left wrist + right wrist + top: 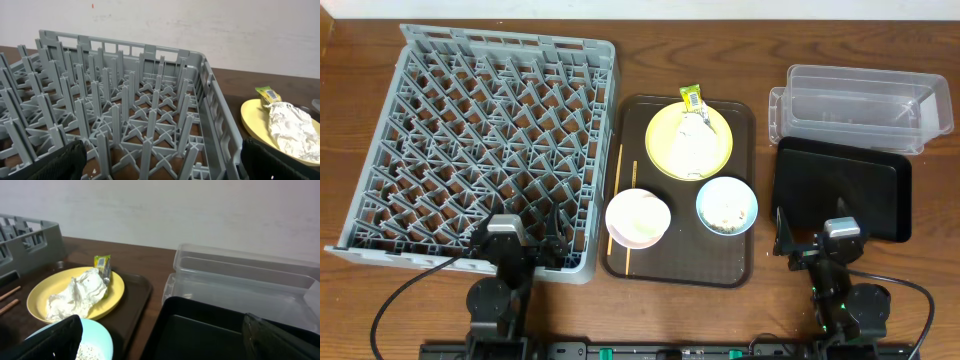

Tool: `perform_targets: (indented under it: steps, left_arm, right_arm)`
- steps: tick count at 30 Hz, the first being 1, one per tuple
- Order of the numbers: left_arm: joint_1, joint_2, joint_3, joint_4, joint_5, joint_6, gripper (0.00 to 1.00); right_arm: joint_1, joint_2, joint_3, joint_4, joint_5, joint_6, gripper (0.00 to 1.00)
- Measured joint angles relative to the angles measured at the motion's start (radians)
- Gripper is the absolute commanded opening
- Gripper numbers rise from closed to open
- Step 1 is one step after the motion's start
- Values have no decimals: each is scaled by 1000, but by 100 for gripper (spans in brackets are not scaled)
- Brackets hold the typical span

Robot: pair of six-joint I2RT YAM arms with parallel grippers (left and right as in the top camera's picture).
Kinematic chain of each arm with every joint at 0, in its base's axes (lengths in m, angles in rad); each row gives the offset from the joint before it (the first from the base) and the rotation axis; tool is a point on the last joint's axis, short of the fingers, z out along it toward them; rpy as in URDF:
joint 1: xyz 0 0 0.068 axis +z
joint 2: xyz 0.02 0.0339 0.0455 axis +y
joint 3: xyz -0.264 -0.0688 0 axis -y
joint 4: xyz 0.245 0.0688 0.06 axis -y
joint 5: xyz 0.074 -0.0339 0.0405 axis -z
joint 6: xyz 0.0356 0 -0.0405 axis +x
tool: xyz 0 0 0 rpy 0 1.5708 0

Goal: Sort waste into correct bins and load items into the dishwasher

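Pegs fill your left wrist view. The grey dish rack (pixel 125 110) lies right under your left claw (pixel 165 162). The claw's two black fingers (pixel 55 162) are spread wide apart, one in each bottom corner. Off to the right you see part of the yellow plate (pixel 252 120). The crumpled paper napkin (pixel 292 127) lies on it. The yellow-green snack wrapper (pixel 267 94) sits at the plate's far edge.

In your right wrist view, your right claw (pixel 165 340) is spread wide too. It hangs over the near part of the black tray (pixel 200 325). The clear tub (pixel 240 275) stands just behind that tray. To the left, the brown serving tray (pixel 137 287) carries the plate with the napkin and wrapper. It also carries the light blue bowl (pixel 102 337), which has beige crumbs (pixel 87 352) inside. The ends of the wooden chopsticks (pixel 10 293) poke in at the left edge.

From above, the rack is on the left of the wooden table (pixel 650 40). The brown tray is in the middle, and the tub and black tray are on the right. The white-pinkish bowl (pixel 638 218) sits on the brown tray near you, beside the blue bowl but not touching it. The chopsticks lie along that tray's left side, right by the white-pinkish bowl.
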Motion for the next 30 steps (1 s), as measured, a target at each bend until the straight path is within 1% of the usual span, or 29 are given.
perform_targets:
  steps: [4, 7, 9, 12, 14, 15, 16, 17, 18, 19, 21, 23, 24, 25, 28, 30]
  left_arm:
    - [0, 3, 17, -37, 0, -22, 99]
    - [0, 37, 76, -183, 1, -27, 99]
    - [0, 106, 144, -290, 3, -30, 99]
    - [0, 246, 324, -448, 1, -39, 99]
    - [0, 365, 463, -554, 0, -45, 99]
    - [0, 405, 502, -593, 1, -46, 99]
    - [0, 454, 552, -658, 1, -47, 99]
    - [0, 530, 615, -701, 1, -49, 99]
    - [0, 569, 644, -726, 1, -49, 99]
    - [0, 640, 714, -832, 1, -50, 99]
    - [0, 738, 805, -897, 1, -50, 98]
    - [0, 830, 887, -974, 1, -50, 98]
    - [0, 859, 907, -984, 1, -50, 98]
    - [0, 900, 925, -999, 1, -50, 98]
    - [0, 937, 927, -1007, 1, -50, 98]
    - [0, 939, 927, -1007, 1, -50, 98]
  right_arm:
    - [0, 11, 0, -2, 0, 79, 99]
    - [0, 55, 8, -14, 0, 134, 99]
    - [0, 113, 40, -32, -1, 157, 99]
    - [0, 282, 196, -113, -17, 171, 99]
    - [0, 452, 364, -165, -52, 176, 99]
    - [0, 499, 409, -201, -61, 176, 99]
    - [0, 590, 489, -249, -87, 175, 99]
    - [0, 681, 563, -261, -114, 171, 99]
    - [0, 722, 598, -307, -130, 159, 99]
    - [0, 818, 690, -389, -164, 134, 99]
    - [1, 1011, 873, -538, -202, 90, 99]
    - [2, 1143, 1008, -660, -218, 56, 99]
    - [2, 1197, 1058, -685, -221, 39, 99]
    - [2, 1273, 1108, -675, -235, 26, 99]
    - [3, 1369, 1118, -598, -309, 39, 94]
    - [16, 1425, 1118, -541, -345, 46, 95]
